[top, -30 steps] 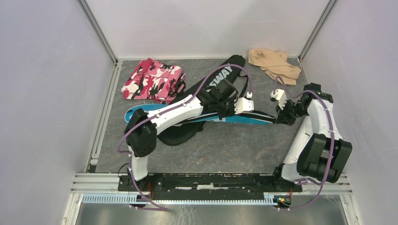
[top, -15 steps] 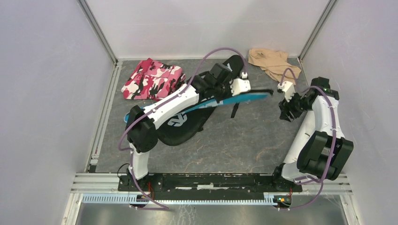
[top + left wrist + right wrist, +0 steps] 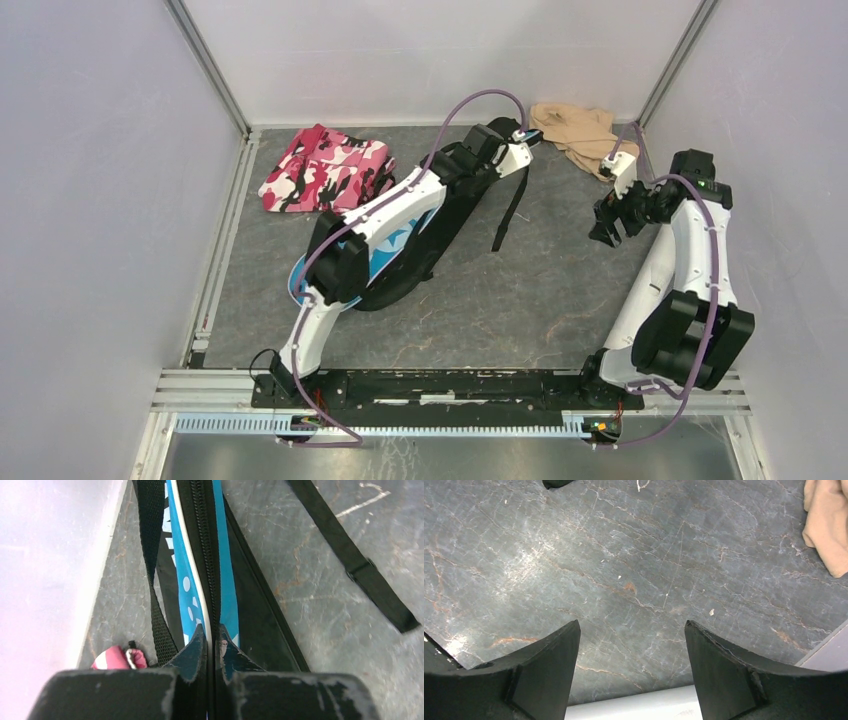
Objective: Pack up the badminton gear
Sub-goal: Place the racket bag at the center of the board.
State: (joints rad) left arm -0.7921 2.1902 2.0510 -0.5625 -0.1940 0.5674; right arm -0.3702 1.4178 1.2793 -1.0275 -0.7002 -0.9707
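With the left gripper (image 3: 212, 636) closed on the zipper edge of the blue cover (image 3: 385, 257), over the black cover (image 3: 410, 285) toward the tabletop's far edge, the right gripper (image 3: 631, 625) wide and empty, and no loose racket visible, packing seems almost finished.

Lab test cell: white panel walls (image 3: 100, 200), aluminium framing (image 3: 208, 66).

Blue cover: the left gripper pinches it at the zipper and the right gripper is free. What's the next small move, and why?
Probably open the left gripper to let the blue cover drop: only the left gripper pinches it, over the black cover.
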